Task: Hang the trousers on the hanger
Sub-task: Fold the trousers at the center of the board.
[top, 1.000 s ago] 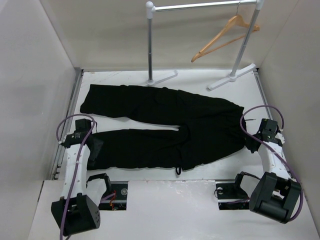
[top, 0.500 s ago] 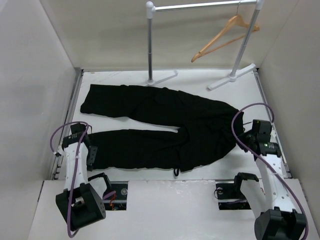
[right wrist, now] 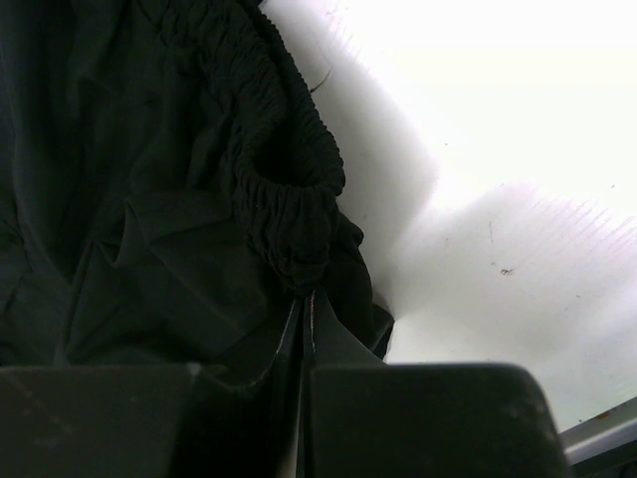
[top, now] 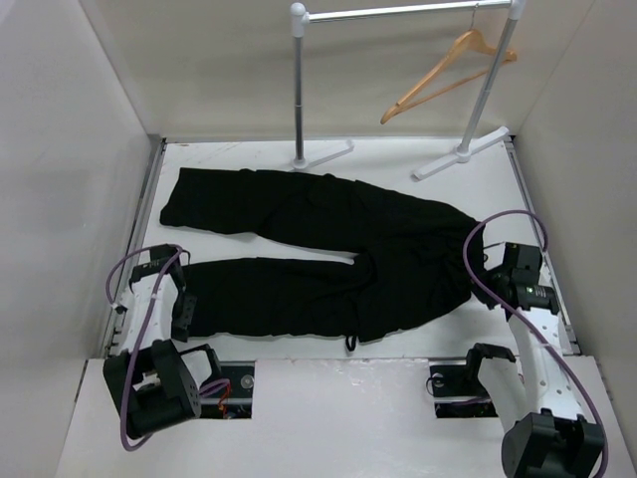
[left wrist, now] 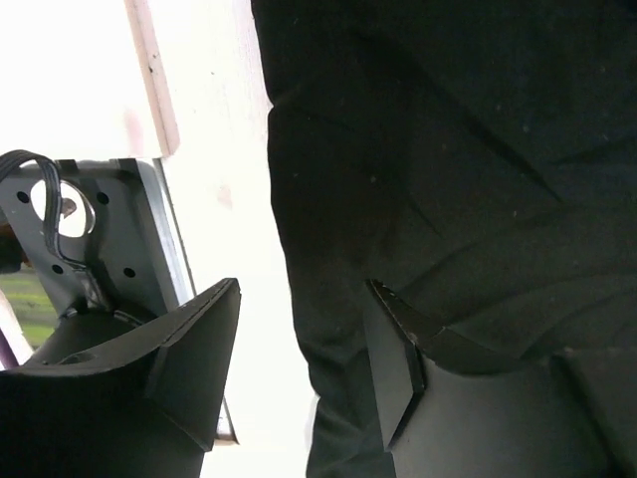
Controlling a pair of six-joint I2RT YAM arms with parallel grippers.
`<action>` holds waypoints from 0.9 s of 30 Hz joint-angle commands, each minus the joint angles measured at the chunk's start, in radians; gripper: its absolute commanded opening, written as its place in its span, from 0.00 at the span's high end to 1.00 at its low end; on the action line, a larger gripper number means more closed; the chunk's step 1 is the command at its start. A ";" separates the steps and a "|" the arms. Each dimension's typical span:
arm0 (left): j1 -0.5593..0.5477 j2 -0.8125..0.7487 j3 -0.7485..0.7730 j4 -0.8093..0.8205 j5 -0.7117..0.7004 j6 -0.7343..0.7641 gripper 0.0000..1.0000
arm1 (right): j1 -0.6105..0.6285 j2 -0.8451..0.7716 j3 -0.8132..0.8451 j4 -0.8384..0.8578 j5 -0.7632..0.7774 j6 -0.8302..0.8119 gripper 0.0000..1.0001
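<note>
My left hand has its fingers apart, down low at the cuff end of the nearer leg. Off my left fingertip there is only bare white tabletop. Off my right fingertip there is black fabric, and the edge of the trousers runs straight up through the gap between the two. I have nothing clamped on this side.

Over to my right hand: the fingers are pressed together, and the gathered elastic waistband is pinched right at their tips, bunched into a fold just ahead of them. Dark cloth fills everything to the left of this hand, and bright tabletop opens out to its right.

From above, the trousers lie flat and spread between my two hands, waist at the right hand, legs reaching across toward the left hand. The farther leg stretches away beyond the left one.

The hanger is well apart from both hands, far out ahead of my right hand. It hangs tilted by its hook from the grey rail stand at the back of the tabletop, with nothing draped on it.
</note>
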 commanded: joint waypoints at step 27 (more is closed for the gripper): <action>-0.063 0.122 0.485 0.181 -0.215 0.126 1.00 | -0.089 0.199 0.210 0.088 0.081 0.001 0.99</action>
